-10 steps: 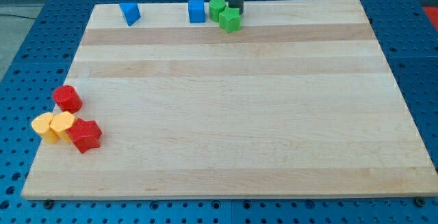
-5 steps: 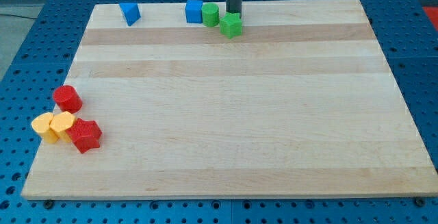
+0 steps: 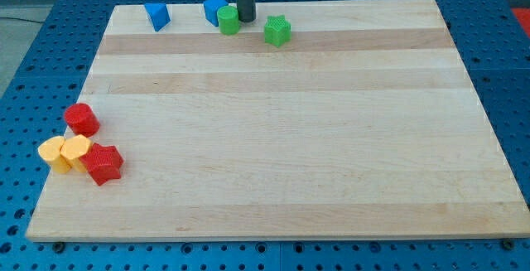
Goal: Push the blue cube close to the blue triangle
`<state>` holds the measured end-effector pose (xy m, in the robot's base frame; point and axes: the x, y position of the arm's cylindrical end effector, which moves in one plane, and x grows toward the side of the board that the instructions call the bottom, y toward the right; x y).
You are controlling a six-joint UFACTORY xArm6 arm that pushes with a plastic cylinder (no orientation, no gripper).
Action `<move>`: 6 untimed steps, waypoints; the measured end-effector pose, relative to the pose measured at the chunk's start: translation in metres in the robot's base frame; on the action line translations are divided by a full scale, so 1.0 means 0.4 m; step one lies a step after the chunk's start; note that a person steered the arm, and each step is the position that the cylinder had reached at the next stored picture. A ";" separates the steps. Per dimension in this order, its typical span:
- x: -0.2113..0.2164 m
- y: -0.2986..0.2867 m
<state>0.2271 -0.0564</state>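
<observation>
The blue cube (image 3: 214,9) sits near the board's top edge, turned at an angle. A green cylinder (image 3: 228,20) touches its right side. My tip (image 3: 245,20) stands just right of the green cylinder, touching it. The blue triangle (image 3: 156,16) lies further left along the top edge, a clear gap from the cube. A green star-shaped block (image 3: 277,31) lies alone to the right of my tip.
At the board's left edge sit a red cylinder (image 3: 82,119), two yellow blocks (image 3: 64,152) and a red star-shaped block (image 3: 103,163). The wooden board (image 3: 281,138) rests on a blue perforated table.
My tip has moved left, pushing the green cylinder and the blue cube left toward the blue triangle. The cube has rotated. The green star stayed behind on the right.
</observation>
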 end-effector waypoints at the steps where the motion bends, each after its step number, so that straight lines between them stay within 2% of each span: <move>1: 0.000 -0.012; 4: -0.038 -0.024; 6: -0.038 -0.216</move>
